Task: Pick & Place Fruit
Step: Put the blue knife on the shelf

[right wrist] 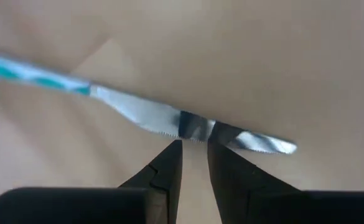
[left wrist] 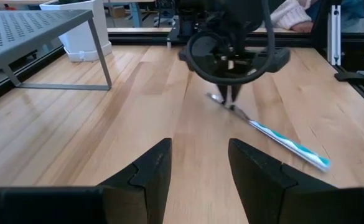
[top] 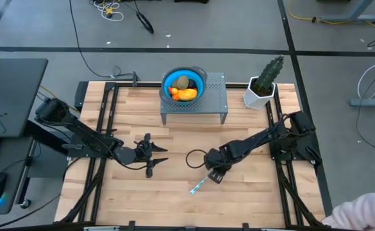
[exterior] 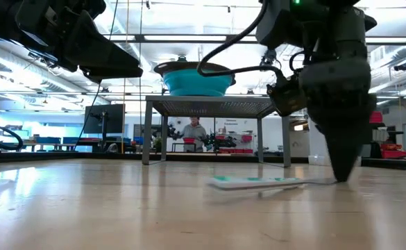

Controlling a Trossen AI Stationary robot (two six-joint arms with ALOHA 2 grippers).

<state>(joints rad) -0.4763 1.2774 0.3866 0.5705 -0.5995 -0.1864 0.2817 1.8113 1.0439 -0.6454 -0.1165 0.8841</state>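
My right gripper (right wrist: 194, 155) is down at the table (top: 258, 199), fingers nearly pressed together, pinching the blade of a small knife (right wrist: 188, 124) with a white-and-blue handle; the knife lies flat on the wood, handle pointing away from the rack

My left gripper (left wrist: 197, 168) hovers spread and empty, high over the table, well apart from the knife

Fruit sits in the blue bowl (top: 169, 79) on the grey perforated rack (top: 216, 99): an olive-brown oval (top: 183, 81) and a yellow-orange piece (top: 186, 94) show from above

Risks, as I judge them:
- grip is on thin, slick metal near the tip; the long handle could make the knife pivot or slip out on lifting
- fingertips so close to the wood could scrape or jam against it
- the knife is no fruit; carrying it does not obviously serve the task

Hard to tell:
- whether the pads truly clamp the blade or just straddle it
- dark fruit and small orange-red pieces in the bowl barely separable
- bowl contents hidden in the low view
- cactus (top: 267, 77) stands beside the rack
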